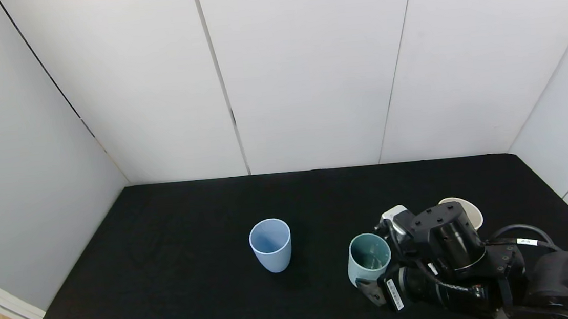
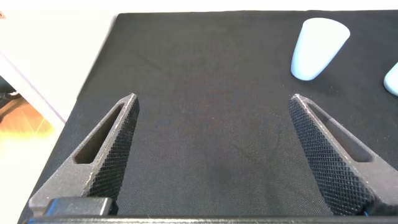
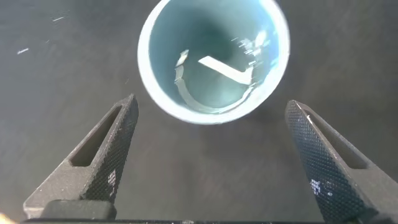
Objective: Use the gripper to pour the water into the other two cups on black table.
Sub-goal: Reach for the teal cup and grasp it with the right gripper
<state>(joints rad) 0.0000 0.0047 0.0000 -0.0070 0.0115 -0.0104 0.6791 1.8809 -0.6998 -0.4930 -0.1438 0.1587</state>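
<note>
Right tool point(image 3: 208, 158) hangs just beside the teal-green cup point(image 1: 369, 258), fingers point(image 3: 99, 158) spread wide, released, nothing held. Water point(image 3: 214, 78) glints inside that cup, which stands upright on the black counter point(image 1: 180, 271). Left tool point(image 2: 214, 155) also released, over bare cloth. Light blue cup point(image 1: 270, 244) stands left, well apart. Cream cup point(image 1: 471, 210) sits farther back, mostly hidden behind the right arm.

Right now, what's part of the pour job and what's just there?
Job:
right gripper, open beside the teal-green cup
water inside it
light blue cup
cream-beige cup
black table

Just there:
left gripper, open over bare cloth
white wall panels
</note>
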